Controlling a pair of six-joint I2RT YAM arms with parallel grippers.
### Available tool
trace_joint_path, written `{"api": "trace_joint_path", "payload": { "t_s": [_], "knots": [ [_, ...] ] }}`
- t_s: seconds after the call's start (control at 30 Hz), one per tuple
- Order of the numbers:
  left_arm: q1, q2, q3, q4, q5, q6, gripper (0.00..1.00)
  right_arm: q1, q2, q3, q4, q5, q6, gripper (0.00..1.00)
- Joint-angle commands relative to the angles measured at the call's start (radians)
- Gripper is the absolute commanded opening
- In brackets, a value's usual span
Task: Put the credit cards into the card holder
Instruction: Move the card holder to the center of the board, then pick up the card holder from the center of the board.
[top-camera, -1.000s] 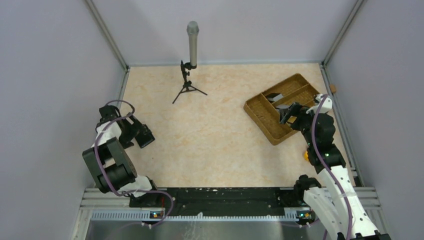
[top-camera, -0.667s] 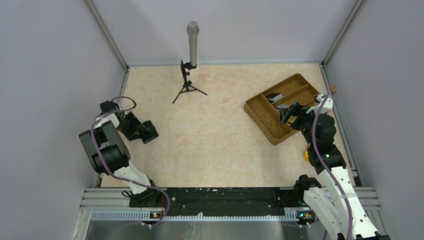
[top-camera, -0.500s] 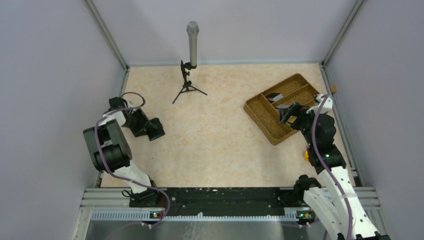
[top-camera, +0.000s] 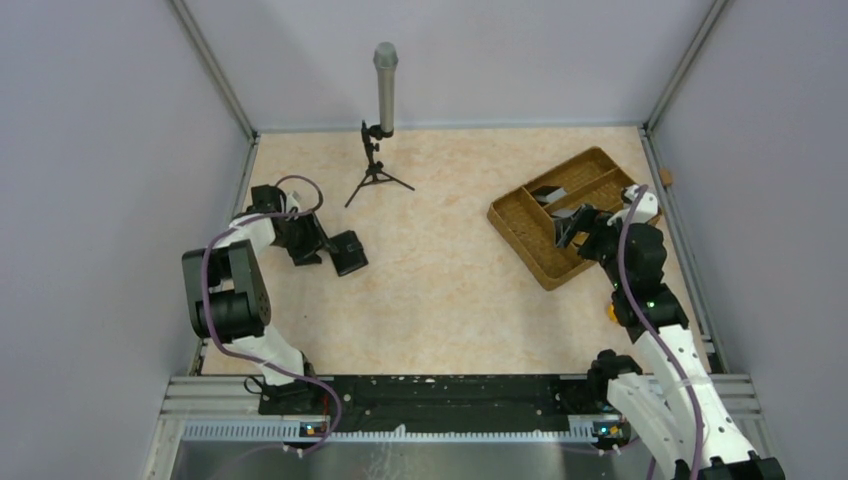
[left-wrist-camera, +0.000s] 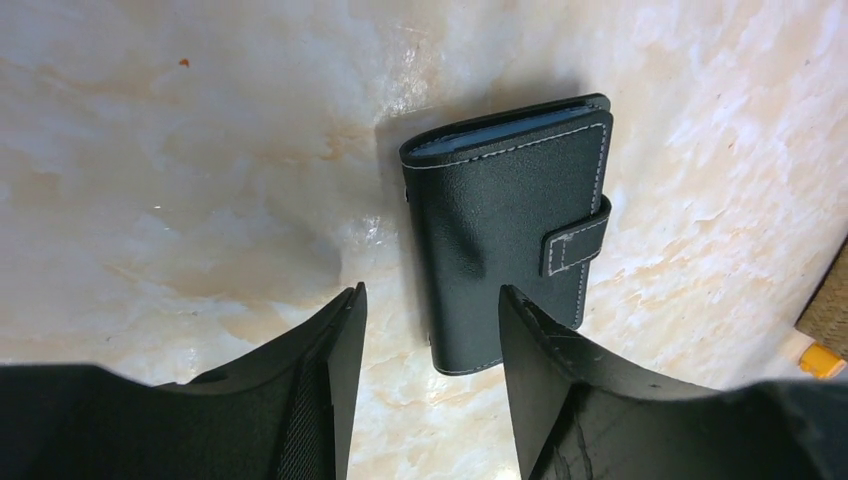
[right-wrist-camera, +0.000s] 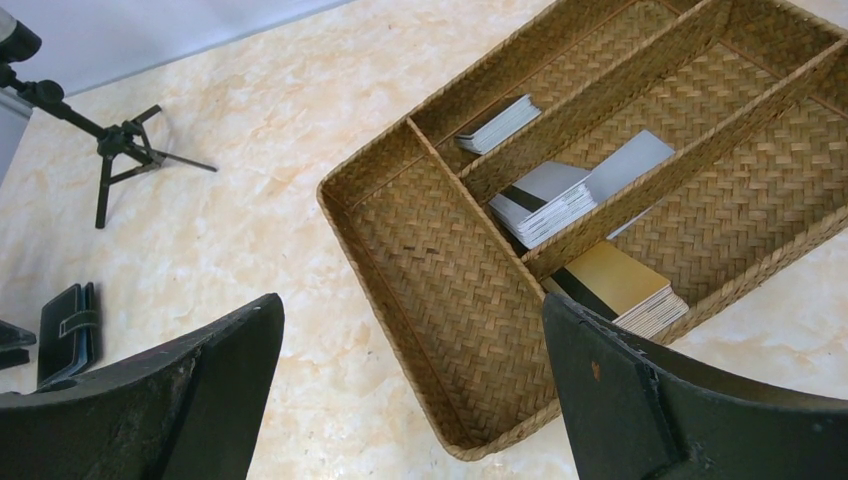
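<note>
The card holder (left-wrist-camera: 505, 230), a closed black wallet with its clasp tab fastened, lies flat on the table at the left (top-camera: 349, 252). My left gripper (left-wrist-camera: 427, 295) sits low just to the left of it, part open. The wallet's near end reaches between the fingertips, with a clear gap on the left side. The credit cards lie in stacks in the brown woven tray (right-wrist-camera: 400, 250): pale grey ones (right-wrist-camera: 500, 122), grey ones with a dark stripe (right-wrist-camera: 545, 200) and gold ones (right-wrist-camera: 615, 285). My right gripper (right-wrist-camera: 412, 300) hangs wide open over the tray's near corner (top-camera: 570, 225), holding nothing.
A microphone on a small black tripod (top-camera: 378, 170) stands at the back of the table. The woven tray (top-camera: 520, 225) sits at the right, near the enclosure wall. A small orange object (top-camera: 611, 311) lies beside my right arm.
My left arm has swung right, away from the left wall, and its jaws have narrowed. The wallet now shows on the table in front of them. The right arm has barely moved.
</note>
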Motion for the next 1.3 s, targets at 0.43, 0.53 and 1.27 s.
{"api": "trace_joint_path", "payload": {
  "t_s": [0.43, 0.53, 1.27],
  "knots": [
    [-0.009, 0.082, 0.044, 0.045, 0.068, -0.085, 0.39, 0.003, 0.055, 0.028, 0.031, -0.052, -0.013, 0.98],
    [-0.013, 0.085, 0.04, 0.042, 0.036, -0.094, 0.38, 0.003, 0.057, 0.026, 0.032, -0.054, -0.014, 0.98],
    [-0.281, -0.327, -0.025, 0.131, 0.063, -0.044, 0.0, 0.033, 0.202, 0.065, 0.147, -0.533, -0.009, 0.99]
  ]
}}
